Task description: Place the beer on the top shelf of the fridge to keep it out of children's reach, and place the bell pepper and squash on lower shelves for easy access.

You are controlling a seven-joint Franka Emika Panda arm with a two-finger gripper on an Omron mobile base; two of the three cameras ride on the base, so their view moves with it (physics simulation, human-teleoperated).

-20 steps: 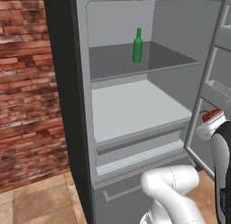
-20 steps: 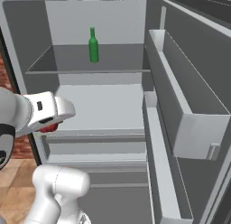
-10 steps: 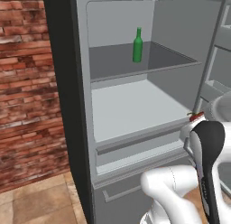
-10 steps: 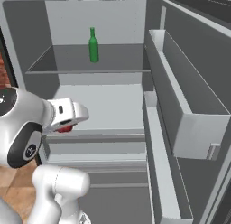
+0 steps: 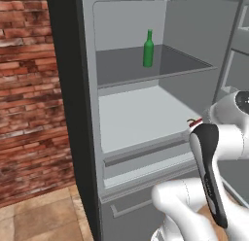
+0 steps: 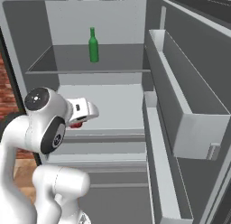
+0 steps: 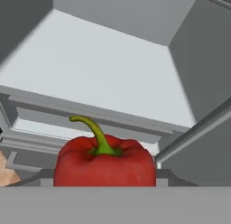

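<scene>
The fridge [image 5: 68, 89] stands open. The green beer [image 5: 148, 49] [image 6: 93, 46] is upright on the dark grey top shelf [image 5: 121, 67] [image 6: 67, 60]. My gripper [image 6: 80, 120] hangs at the front edge of the pale lower shelf [image 5: 141, 113] [image 6: 113, 105], shut on the red bell pepper [image 6: 76, 125] [image 7: 104, 166]. Only the pepper's stem and a red sliver [image 5: 195, 122] peek past my arm in the left base view. In the hand view the pepper sits upright, stem up, hiding the fingertips. The squash is out of view.
The fridge door [image 6: 180, 96] swings open on the right with pale grey bins. A drawer front [image 5: 141, 160] lies below the pale shelf. A brick wall [image 5: 24, 89] and tiled floor [image 5: 44, 220] are left of the fridge.
My arm has swung in toward the fridge, carrying the bell pepper up to the front edge of the pale shelf. The beer has not moved.
</scene>
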